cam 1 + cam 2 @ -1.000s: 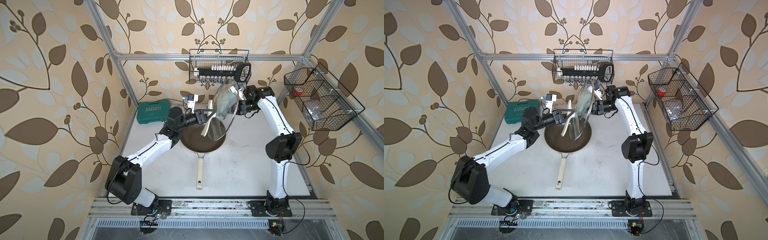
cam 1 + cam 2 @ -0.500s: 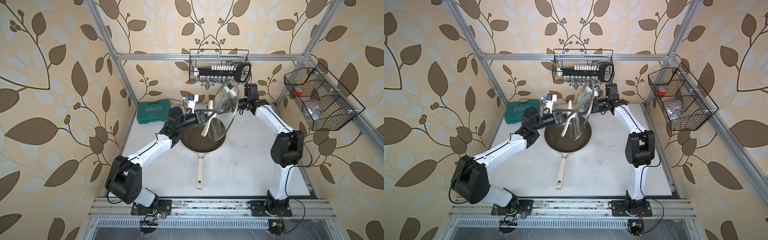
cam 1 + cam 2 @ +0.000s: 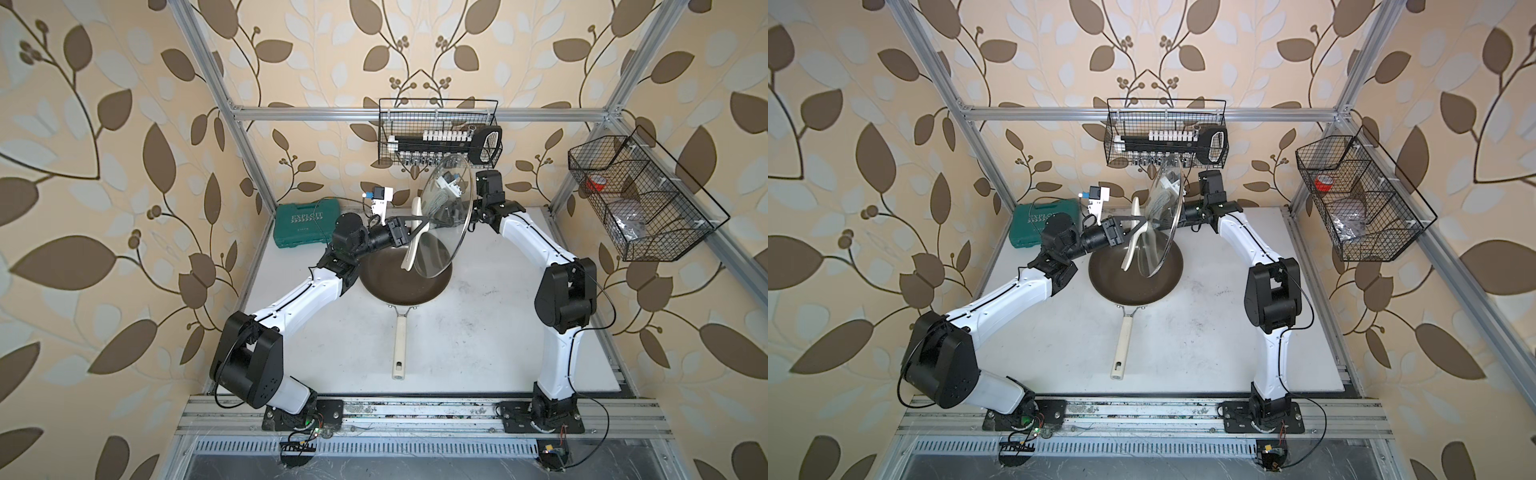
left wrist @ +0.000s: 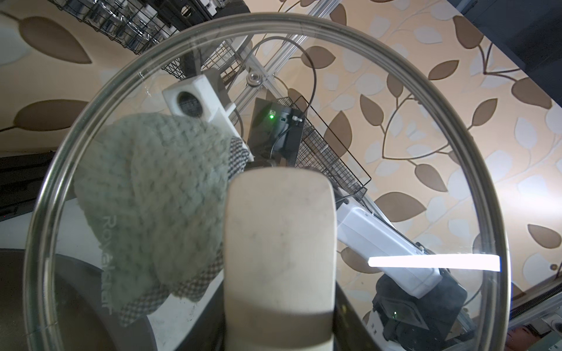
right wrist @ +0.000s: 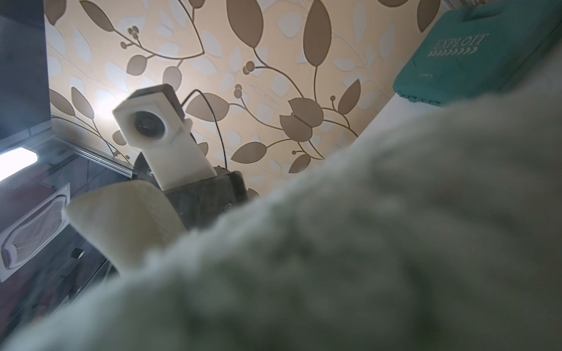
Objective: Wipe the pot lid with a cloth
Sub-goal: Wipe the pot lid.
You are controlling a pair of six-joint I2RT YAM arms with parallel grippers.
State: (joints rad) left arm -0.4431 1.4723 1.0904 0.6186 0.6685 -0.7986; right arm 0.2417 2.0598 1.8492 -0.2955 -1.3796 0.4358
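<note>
Right hand [image 3: 449, 208] has shifted toward 9 o'clock, gripping cloth [image 4: 152, 194] against pot lid [image 3: 446, 237].
Left hand [image 3: 415, 227] stays clamped on its handle [image 4: 279, 243].

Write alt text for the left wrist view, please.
A clear glass pot lid fills the view, its cream handle nearest the camera. Behind the glass, a mint-green cloth seems pressed against it, the right arm beyond.

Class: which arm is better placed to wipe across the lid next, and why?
Right. The right fingers hold the cloth against the glass of the pot lid; the left fingers are clamped on its handle, holding it tilted.
</note>
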